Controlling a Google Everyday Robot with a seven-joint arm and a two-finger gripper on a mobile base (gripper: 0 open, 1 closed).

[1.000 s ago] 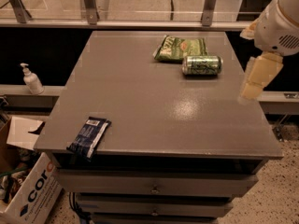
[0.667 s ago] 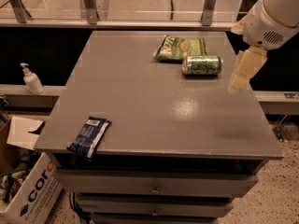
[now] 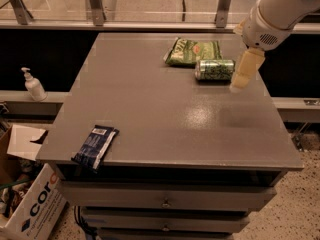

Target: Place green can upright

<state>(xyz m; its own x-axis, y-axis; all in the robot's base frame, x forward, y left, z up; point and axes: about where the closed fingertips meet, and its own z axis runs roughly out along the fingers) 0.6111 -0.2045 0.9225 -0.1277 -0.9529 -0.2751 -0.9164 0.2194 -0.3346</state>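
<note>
The green can [image 3: 214, 69] lies on its side on the grey table [image 3: 165, 114], near the far right, its silver top facing left. It touches the near edge of a flat green snack bag [image 3: 192, 52]. My gripper [image 3: 245, 70] hangs from the white arm at the upper right. It is just to the right of the can's base, a little above the table, and holds nothing.
A dark blue snack packet [image 3: 95, 146] lies at the table's front left corner, partly over the edge. A white pump bottle [image 3: 34, 84] stands on a ledge at the left. A cardboard box [image 3: 27, 204] sits on the floor at lower left. Drawers are under the table.
My gripper has moved left and toward the can, from beyond the table's right edge to just beside the can's base. The can and the bags have not moved.
</note>
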